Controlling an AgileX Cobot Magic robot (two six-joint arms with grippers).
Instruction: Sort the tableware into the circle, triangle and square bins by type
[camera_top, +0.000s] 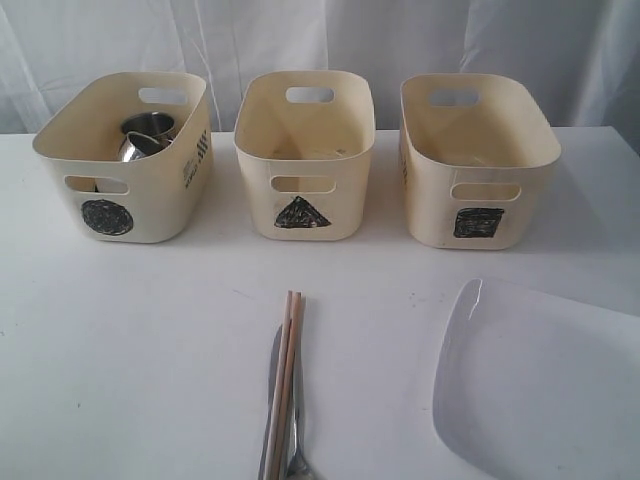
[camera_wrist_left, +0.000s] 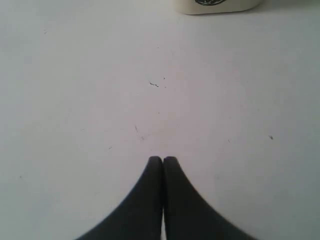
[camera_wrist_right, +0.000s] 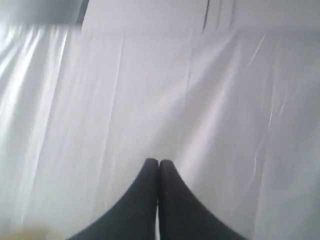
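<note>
Pointing at the table (camera_wrist_left: 75, 75), left hand (camera_wrist_left: 162, 159) tightly closed.

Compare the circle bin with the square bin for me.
The circle bin bears a scribbled black circle; the square bin a black square. The circle bin holds shiny steel mugs; nothing shows inside the square bin. Both are cream tubs with cut-out handles.

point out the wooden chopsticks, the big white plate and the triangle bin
pale wooden chopsticks (camera_top: 287, 360), exterior view, mid-shaft
large white rounded-square plate (camera_top: 545, 385), exterior view, flat centre
cream plastic triangle-marked bin (camera_top: 345, 200), exterior view, front wall
</note>
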